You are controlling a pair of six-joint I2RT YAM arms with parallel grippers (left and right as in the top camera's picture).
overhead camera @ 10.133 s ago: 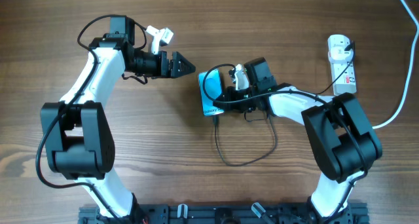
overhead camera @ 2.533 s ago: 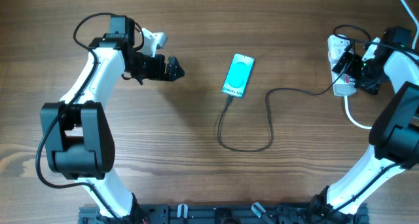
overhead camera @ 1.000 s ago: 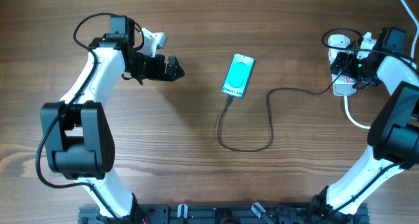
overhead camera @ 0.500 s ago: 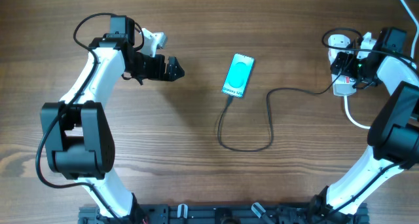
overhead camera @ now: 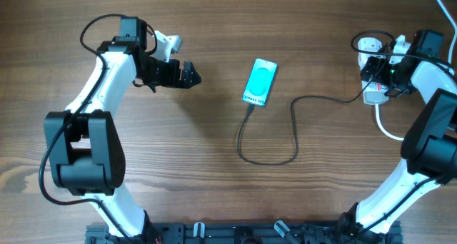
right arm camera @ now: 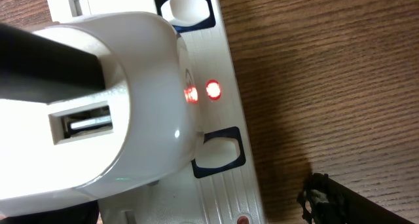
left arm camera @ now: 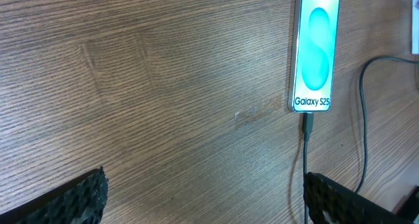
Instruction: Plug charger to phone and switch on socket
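We found the socket [overhead camera: 372, 95], red light [right arm camera: 213, 90] lit, lying front-to-back at the table's far right, directly under our right gripper [overhead camera: 377, 73], its fingers spread wide, while our left gripper [overhead camera: 187, 74], equally wide and empty, hung well to the left of the phone [overhead camera: 260, 82].

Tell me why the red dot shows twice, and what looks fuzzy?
Right wrist view: the red light on the power strip mirrors in the glossy white adapter, which is close and soft-edged. Left wrist view: the phone screen glows bright, text sharp.
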